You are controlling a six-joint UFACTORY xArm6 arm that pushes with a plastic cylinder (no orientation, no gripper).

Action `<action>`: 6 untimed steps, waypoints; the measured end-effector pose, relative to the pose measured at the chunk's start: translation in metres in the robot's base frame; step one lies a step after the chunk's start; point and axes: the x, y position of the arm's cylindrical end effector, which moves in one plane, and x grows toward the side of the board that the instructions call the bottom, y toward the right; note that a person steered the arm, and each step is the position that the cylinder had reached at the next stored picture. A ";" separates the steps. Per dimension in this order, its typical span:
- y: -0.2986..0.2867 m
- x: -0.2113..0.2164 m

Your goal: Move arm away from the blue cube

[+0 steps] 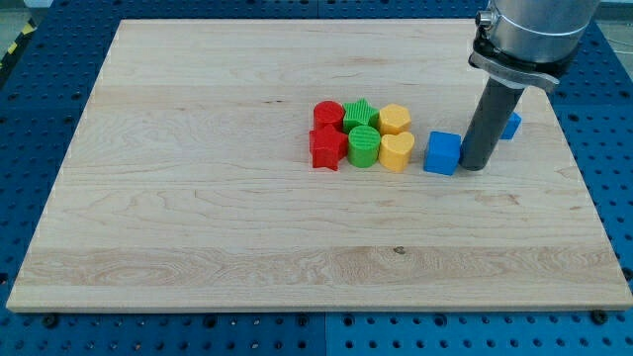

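Note:
The blue cube lies on the wooden board, right of centre. My tip rests on the board just to the right of the blue cube, touching or nearly touching its right side. The dark rod rises from there to the grey arm at the view's top right. A second blue block shows partly behind the rod; its shape is hidden.
Left of the blue cube is a tight cluster: a red block, a red star, a green star, a green cylinder, a yellow hexagon and a yellow heart.

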 end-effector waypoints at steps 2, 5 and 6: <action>-0.005 -0.017; 0.059 -0.006; 0.061 -0.006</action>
